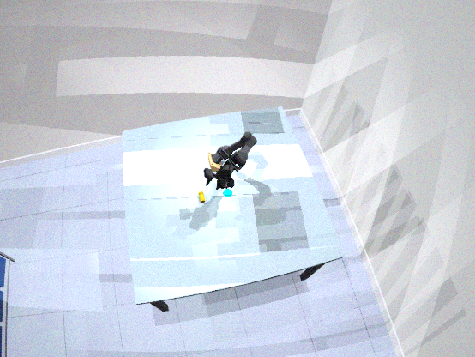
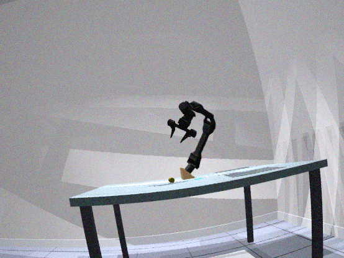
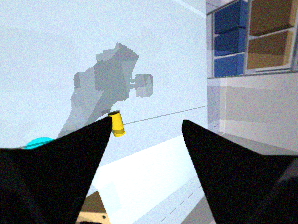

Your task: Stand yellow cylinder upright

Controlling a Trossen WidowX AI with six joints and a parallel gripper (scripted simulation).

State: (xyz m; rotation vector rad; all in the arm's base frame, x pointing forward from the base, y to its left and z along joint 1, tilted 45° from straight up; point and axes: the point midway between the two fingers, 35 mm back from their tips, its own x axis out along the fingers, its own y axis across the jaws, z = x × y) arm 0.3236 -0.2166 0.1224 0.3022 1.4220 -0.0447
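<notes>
The yellow tall cylinder (image 1: 201, 196) (image 2: 171, 180) (image 3: 117, 125) lies on its side on the table. The cyan circle (image 1: 227, 193) (image 2: 198, 178) (image 3: 39, 143) is a flat disc on the table; in the top view it is to the right of the cylinder. In the wrist view the left finger partly covers it. My gripper (image 2: 176, 140) (image 3: 147, 122) is open and empty, pointing down, high above the table. In the wrist view the cylinder shows beyond the left fingertip, far below. In the top view one finger is seen left of the gripper body, and the arm hides the rest.
The pale blue table (image 1: 171, 275) (image 2: 124, 198) carries the arm on a tan wedge-shaped base (image 1: 213, 163) (image 2: 186, 174) (image 3: 94, 209), close behind the cylinder and circle. A shelf with blue and brown boxes (image 3: 229, 37) stands beyond the table edge.
</notes>
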